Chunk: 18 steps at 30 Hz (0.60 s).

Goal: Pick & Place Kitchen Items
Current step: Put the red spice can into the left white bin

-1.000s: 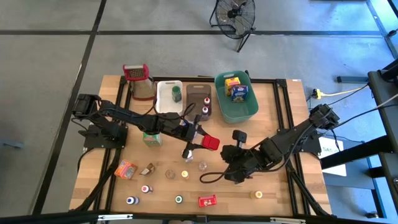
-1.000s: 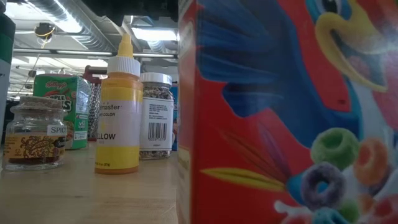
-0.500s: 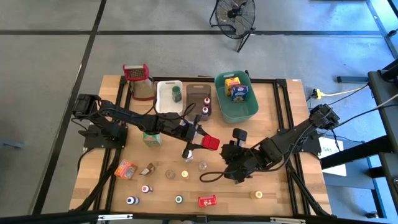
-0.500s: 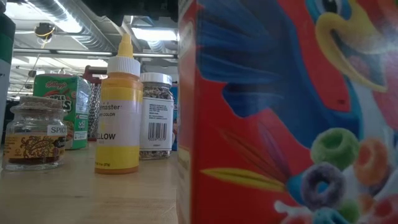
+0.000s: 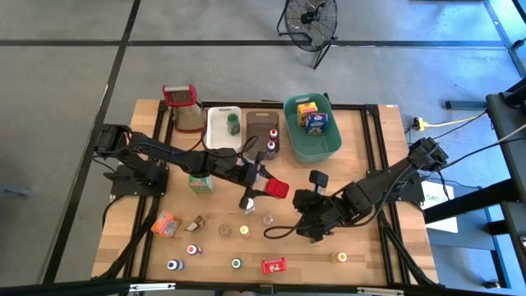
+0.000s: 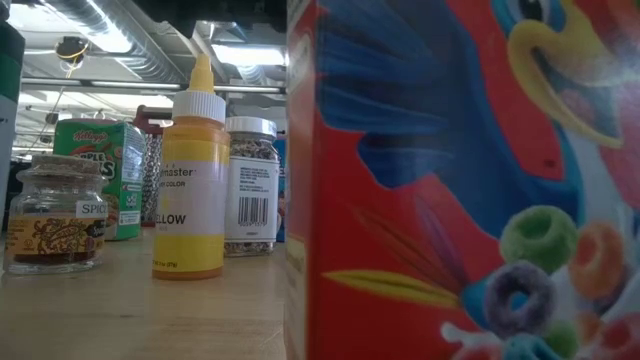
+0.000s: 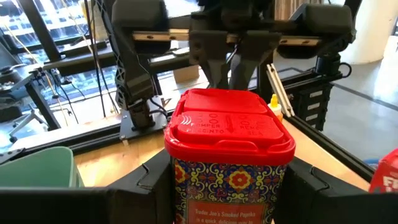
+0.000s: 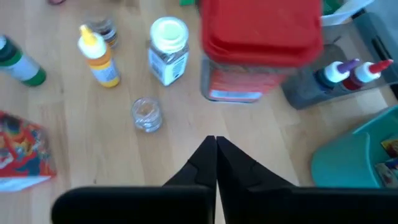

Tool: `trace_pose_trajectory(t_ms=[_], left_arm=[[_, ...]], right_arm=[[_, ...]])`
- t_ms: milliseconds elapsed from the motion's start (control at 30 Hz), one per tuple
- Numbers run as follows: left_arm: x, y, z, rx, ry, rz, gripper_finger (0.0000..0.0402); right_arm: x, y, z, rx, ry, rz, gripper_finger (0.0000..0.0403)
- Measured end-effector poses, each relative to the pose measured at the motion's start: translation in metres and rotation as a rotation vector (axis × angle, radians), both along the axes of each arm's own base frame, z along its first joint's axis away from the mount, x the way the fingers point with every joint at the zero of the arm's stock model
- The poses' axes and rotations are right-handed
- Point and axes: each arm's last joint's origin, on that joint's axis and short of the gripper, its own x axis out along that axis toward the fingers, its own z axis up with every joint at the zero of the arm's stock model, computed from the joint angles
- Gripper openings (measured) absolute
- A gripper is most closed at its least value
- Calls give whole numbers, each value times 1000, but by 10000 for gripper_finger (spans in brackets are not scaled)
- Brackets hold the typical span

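My left gripper [image 5: 271, 187] reaches level across the middle of the table and is shut on a tin with a red lid [image 7: 229, 121] and a patterned body. My right gripper [image 8: 216, 144] is shut and empty. It slants down at the bare wood just right of the tin [image 8: 261, 50], near it [image 5: 301, 200]. Other kitchen items stand on their bases on the wood nearby: a yellow squeeze bottle [image 8: 99, 59], a white-capped sprinkles jar [image 8: 168, 50], a small clear jar [image 8: 147, 115] and a green bottle [image 8: 22, 65]. A red cereal box [image 8: 22, 152] stands there too. My left gripper pinches the tin's patterned body [image 7: 180, 186] just under the red lid, one finger [image 7: 146, 186] on each of two opposite sides. The fingers come in level from the table's left. The tin stays upright, lid up, and is lifted clear of the table.
At the far edge stand a steel grater [image 5: 182, 107], a white bin [image 5: 212, 131], a brown bin [image 5: 255, 123] with bottles and a teal bin [image 5: 296, 144] with boxes. Small items dot the near half, among them an orange box [image 5: 167, 223] and a red box [image 5: 274, 265].
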Motion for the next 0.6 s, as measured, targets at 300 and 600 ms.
trace_pose_trajectory(t_ms=[300,600], left_arm=[[-18,7,13,-2,82,-16,183],[-57,33,41,19,151,65,183]], right_arm=[[0,-1,0,-9,-19,-32,19],[0,-1,0,7,-22,-51,19]])
